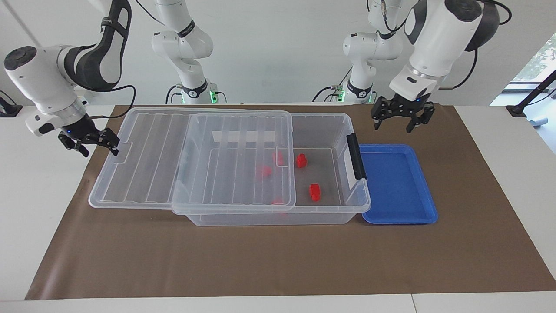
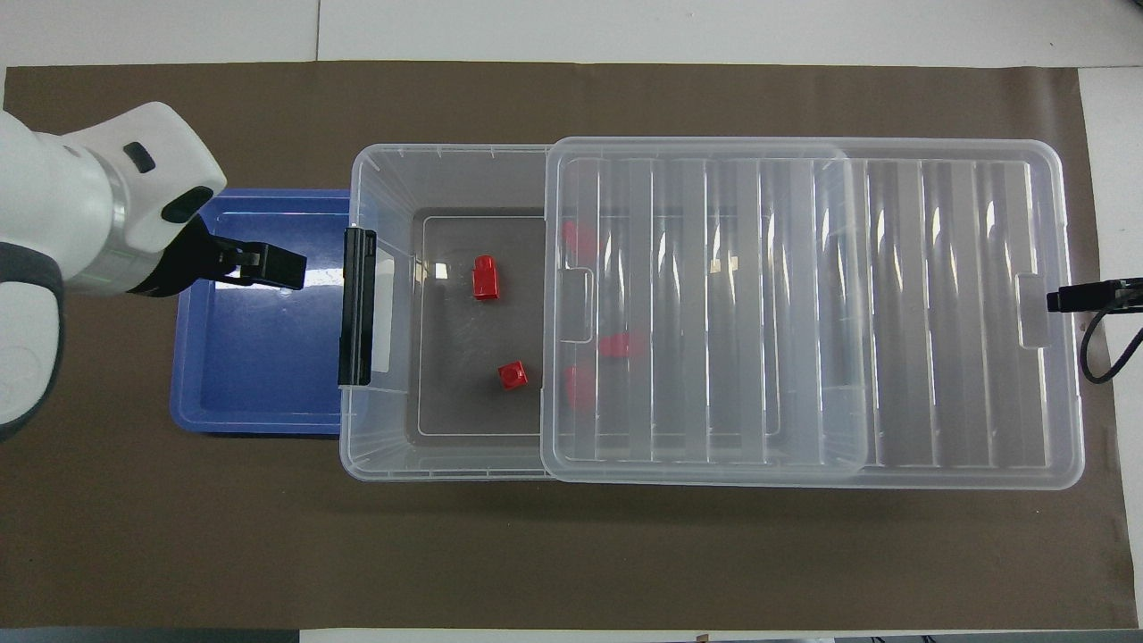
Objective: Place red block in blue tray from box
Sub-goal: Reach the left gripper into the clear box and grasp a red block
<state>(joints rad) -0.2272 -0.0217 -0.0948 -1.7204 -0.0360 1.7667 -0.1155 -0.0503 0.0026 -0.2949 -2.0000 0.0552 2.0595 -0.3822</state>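
Observation:
The box is a clear bin, and its ribbed lid is slid toward the right arm's end, so the end by the black clip handle is uncovered. Two red blocks lie in the uncovered part, also seen in the overhead view. Three more show blurred under the lid. The blue tray sits empty beside the handle end. My left gripper is open and empty, raised over the tray. My right gripper is open at the lid's overhanging end.
A brown mat covers the table under everything. The lid overhangs the box toward the right arm's end. Bare mat lies along the side farther from the robots.

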